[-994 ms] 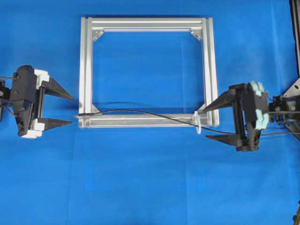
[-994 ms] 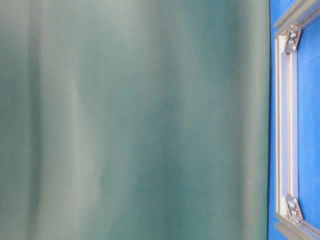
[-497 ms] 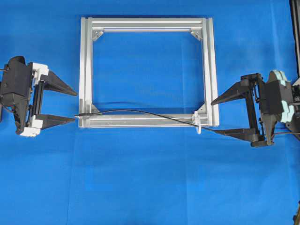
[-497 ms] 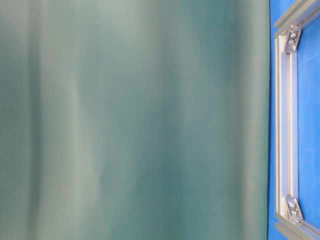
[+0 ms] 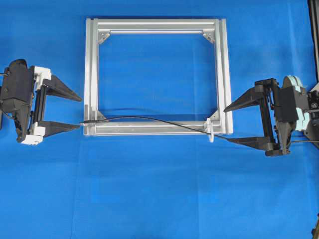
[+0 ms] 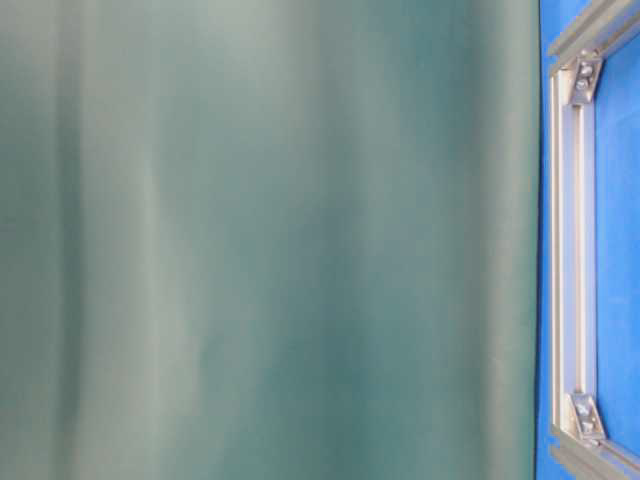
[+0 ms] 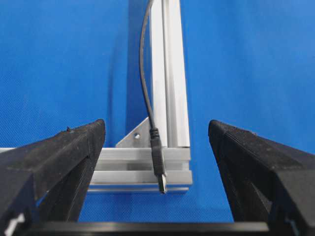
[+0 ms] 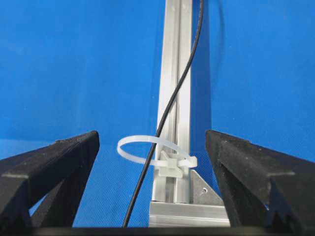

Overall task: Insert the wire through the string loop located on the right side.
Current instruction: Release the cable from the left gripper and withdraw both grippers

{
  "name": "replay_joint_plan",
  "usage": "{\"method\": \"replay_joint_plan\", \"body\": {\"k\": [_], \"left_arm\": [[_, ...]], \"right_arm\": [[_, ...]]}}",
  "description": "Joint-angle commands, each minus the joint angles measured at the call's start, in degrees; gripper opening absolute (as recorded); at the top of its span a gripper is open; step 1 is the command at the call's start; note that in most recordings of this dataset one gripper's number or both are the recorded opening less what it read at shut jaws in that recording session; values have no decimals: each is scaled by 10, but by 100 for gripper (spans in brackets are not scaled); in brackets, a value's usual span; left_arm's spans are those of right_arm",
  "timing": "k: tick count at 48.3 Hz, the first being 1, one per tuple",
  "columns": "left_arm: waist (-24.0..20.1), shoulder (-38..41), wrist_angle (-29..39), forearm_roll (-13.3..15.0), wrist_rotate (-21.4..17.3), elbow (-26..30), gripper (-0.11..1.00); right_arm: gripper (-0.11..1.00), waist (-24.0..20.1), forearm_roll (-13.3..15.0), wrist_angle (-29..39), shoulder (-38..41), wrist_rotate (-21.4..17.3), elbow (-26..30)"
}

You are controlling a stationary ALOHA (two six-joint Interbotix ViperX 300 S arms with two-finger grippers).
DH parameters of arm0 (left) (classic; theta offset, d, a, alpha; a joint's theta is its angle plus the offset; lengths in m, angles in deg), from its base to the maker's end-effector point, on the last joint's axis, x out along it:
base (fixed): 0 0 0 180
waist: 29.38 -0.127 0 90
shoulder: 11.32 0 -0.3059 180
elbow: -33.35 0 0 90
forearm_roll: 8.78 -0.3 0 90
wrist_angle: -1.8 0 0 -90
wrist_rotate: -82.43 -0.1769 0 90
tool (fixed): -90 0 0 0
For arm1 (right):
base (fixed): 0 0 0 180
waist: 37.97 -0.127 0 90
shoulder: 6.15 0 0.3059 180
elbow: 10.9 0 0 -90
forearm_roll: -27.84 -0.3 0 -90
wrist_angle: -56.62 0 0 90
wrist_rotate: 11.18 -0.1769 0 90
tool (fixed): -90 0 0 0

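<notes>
A silver aluminium frame (image 5: pixel 157 77) lies flat on the blue table cover (image 5: pixel 159 189), and everything else sits around its near rail. The wire (image 5: pixel 149 119) runs along that rail: its plug tip lies over the frame's left near corner, and from there the thin black cable arcs gently above the rail toward the frame's right near corner. In the left wrist view the plug (image 7: pixel 158 167) rests across the corner's rails, pointing outward from the frame. At the right near corner the string loop (image 5: pixel 211 130) stands beside the bracket, and the right wrist view shows the wire passing through the white loop (image 8: pixel 152 150) before it trails off past the frame's right edge. The left gripper (image 5: pixel 79 112) waits just outside the frame's left side, its jaws spread wide and holding nothing, the plug tip just beside its lower finger. The right gripper (image 5: pixel 227 124) sits just off the frame's right near corner, jaws likewise wide apart and empty, the cable running close by its lower finger
</notes>
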Motion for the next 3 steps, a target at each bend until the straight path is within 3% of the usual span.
{"method": "replay_joint_plan", "body": {"k": [1,3], "left_arm": [[-2,-3,-3,-1,0,11,82],[-2,-3,-3,-1,0,11,82]], "right_arm": [[94,1,1,-3,-3,1,13],[94,1,1,-3,-2,1,13]]}}
